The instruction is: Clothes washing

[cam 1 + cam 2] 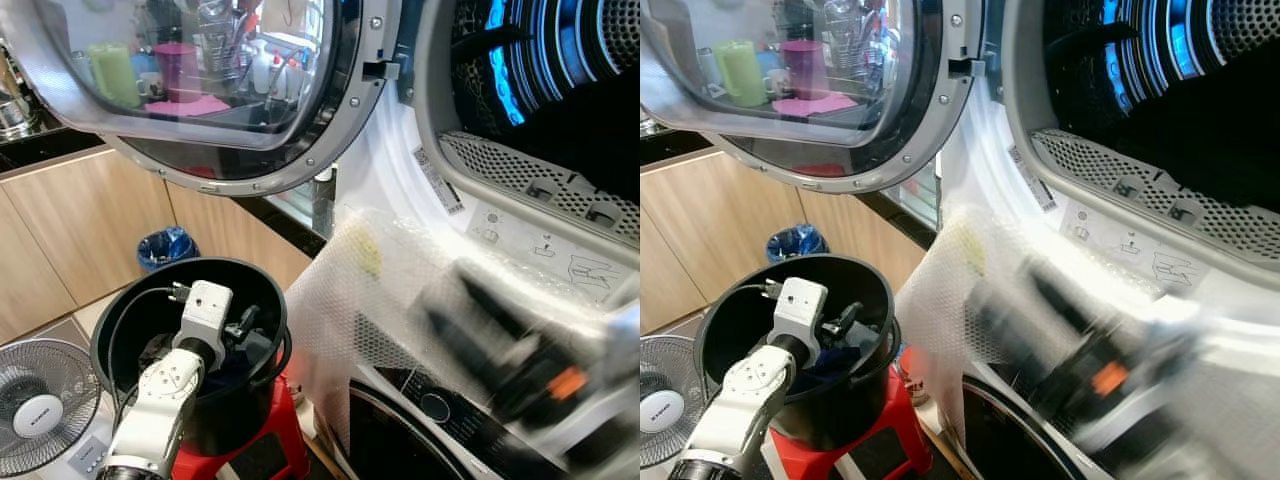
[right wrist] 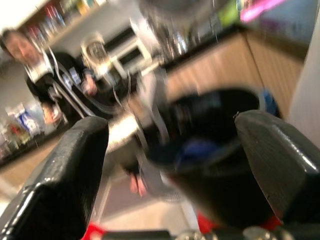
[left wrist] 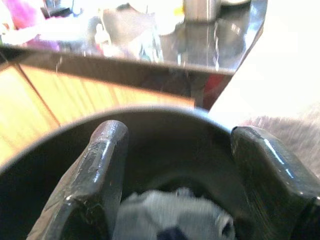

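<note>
One black bucket, lower left, on one red stool. One fan, bottom left corner. One blue bin, mid left. One open door, top; one drum, upper right.

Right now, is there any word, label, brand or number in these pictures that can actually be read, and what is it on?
None can be read.
White sticker with pictograms below the upper drum opening: drawings and print too small.
Narrow label on the machine's front beside the open door: too small.
Badge on the fan: too small.
Bottles on the shelf behind the person, in the right wrist view: blurred.
</note>
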